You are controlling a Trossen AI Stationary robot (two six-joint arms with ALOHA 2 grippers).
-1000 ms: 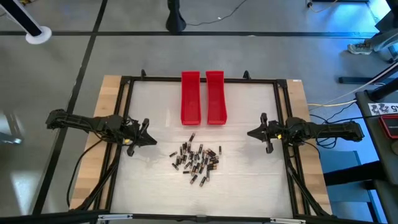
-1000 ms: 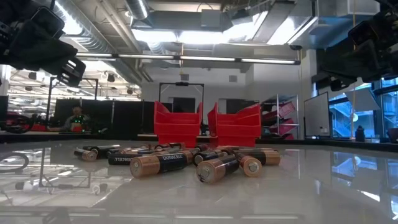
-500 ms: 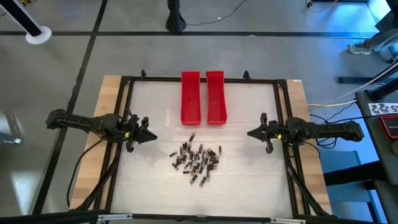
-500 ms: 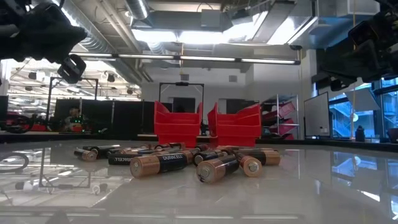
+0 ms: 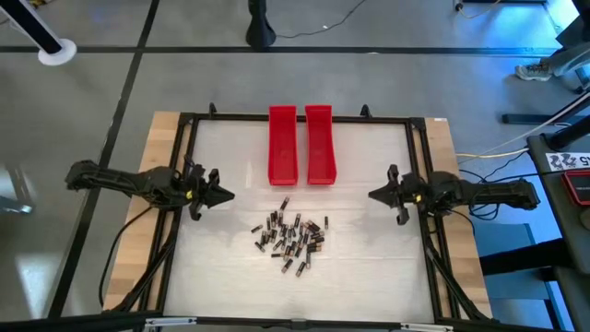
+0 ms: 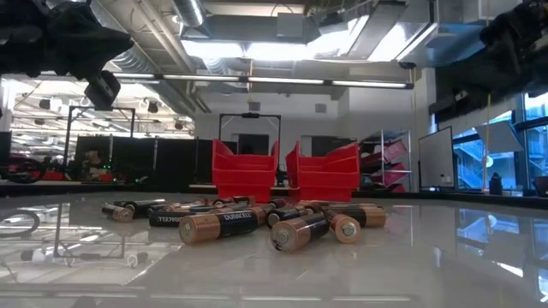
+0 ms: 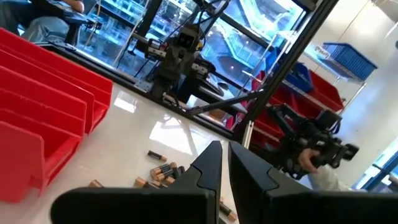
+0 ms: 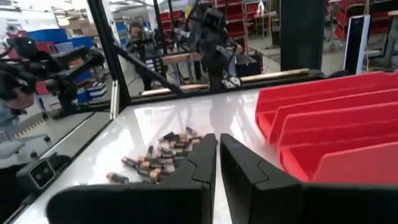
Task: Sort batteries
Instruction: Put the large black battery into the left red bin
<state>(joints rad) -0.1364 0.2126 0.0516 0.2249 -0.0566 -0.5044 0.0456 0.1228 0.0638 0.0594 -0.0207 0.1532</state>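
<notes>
my left gripper (image 5: 226, 195) pinched closed on nothing, right gripper (image 5: 373, 195) same, pile of small dark copper-tipped batteries (image 5: 290, 237) between them on the white table (image 5: 369, 249)

The two trays (image 5: 300, 145) are showing a bright red colour. The batteries (image 5: 290, 236) are looking dark, almost black, with coppery ends, and in the low view one battery (image 6: 218, 226) is carrying white letters on its black part. The table (image 5: 240, 166) is shining glossy white, with a pale wood edge (image 5: 150, 148) and a black frame (image 5: 295, 118). Both arms, the left (image 5: 138, 182) and the right (image 5: 470, 192), are appearing black.
</notes>
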